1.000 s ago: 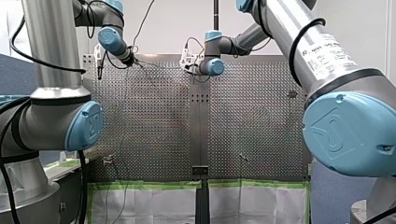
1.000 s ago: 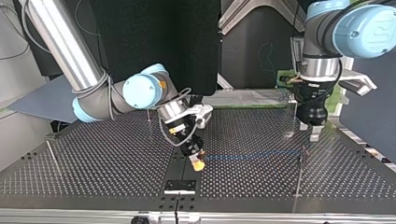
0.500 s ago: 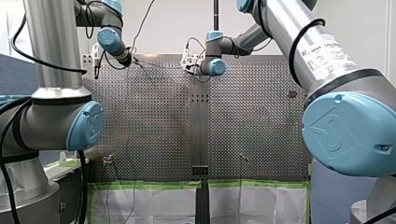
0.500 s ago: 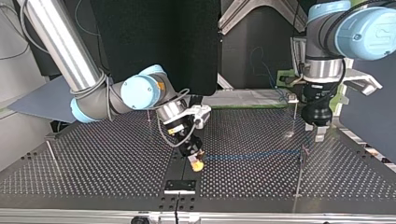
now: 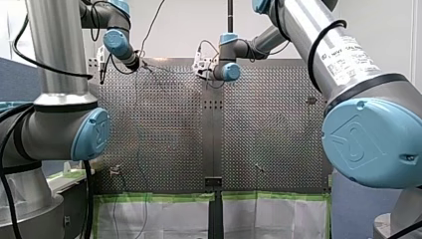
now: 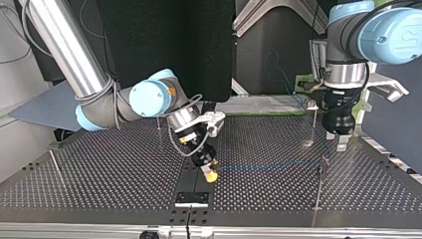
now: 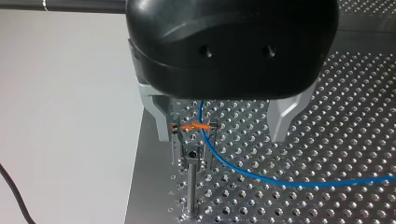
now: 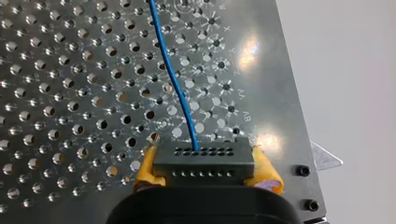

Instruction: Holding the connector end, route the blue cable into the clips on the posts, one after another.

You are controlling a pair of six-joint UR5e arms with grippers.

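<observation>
Top view: blue cable (image 6: 268,166) stretches from my right gripper (image 6: 211,174) to post (image 6: 319,186).
Left wrist view: my left gripper (image 7: 222,135) gapes wide, empty, post between fingers; cable crosses post's clip (image 7: 198,125).
Right wrist view: yellow pads (image 8: 145,169) clamp connector (image 8: 204,158).

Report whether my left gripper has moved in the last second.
Yes. In the top view my left gripper has shifted toward the view's right, away from the thin post.
</observation>
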